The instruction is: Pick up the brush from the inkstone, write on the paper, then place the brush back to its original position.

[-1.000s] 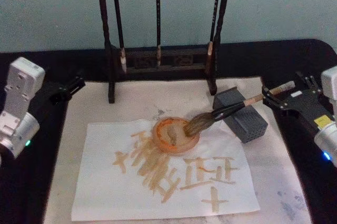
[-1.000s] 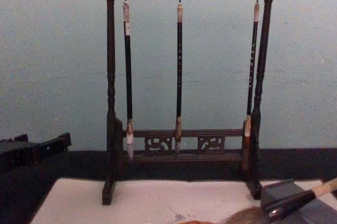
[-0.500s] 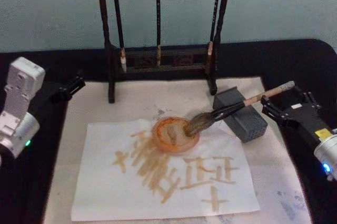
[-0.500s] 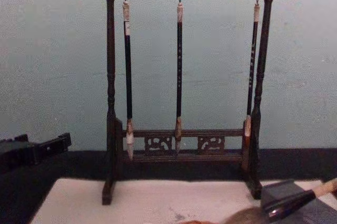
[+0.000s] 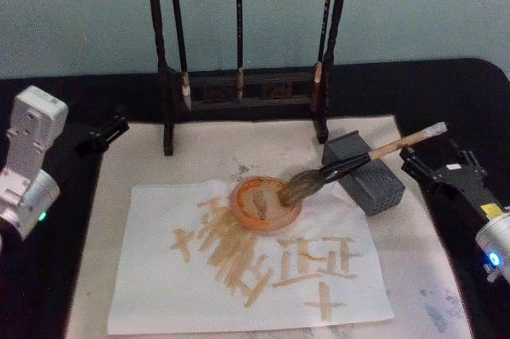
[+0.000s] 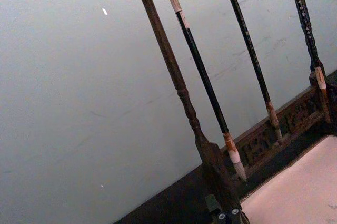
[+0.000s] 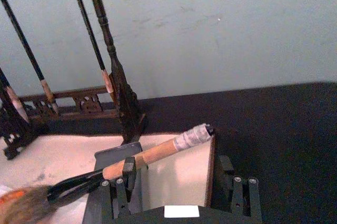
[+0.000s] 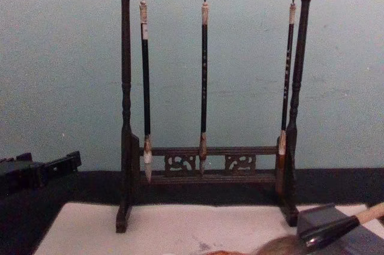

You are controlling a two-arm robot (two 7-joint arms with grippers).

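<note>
- While the brush [image 5: 343, 167] is lying across the inkstone [image 5: 376, 189], the right end effector [image 5: 443, 170] is hovering spread open beside its handle tip.
- Left end effector [image 5: 102, 133] is idling at the desk's [image 5: 446, 92] left, state unclear.

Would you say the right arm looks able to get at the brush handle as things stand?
Probably yes. The open right gripper sits just past the whitish end of the brush, whose handle rests raised on the inkstone, and nothing stands between them.
</note>
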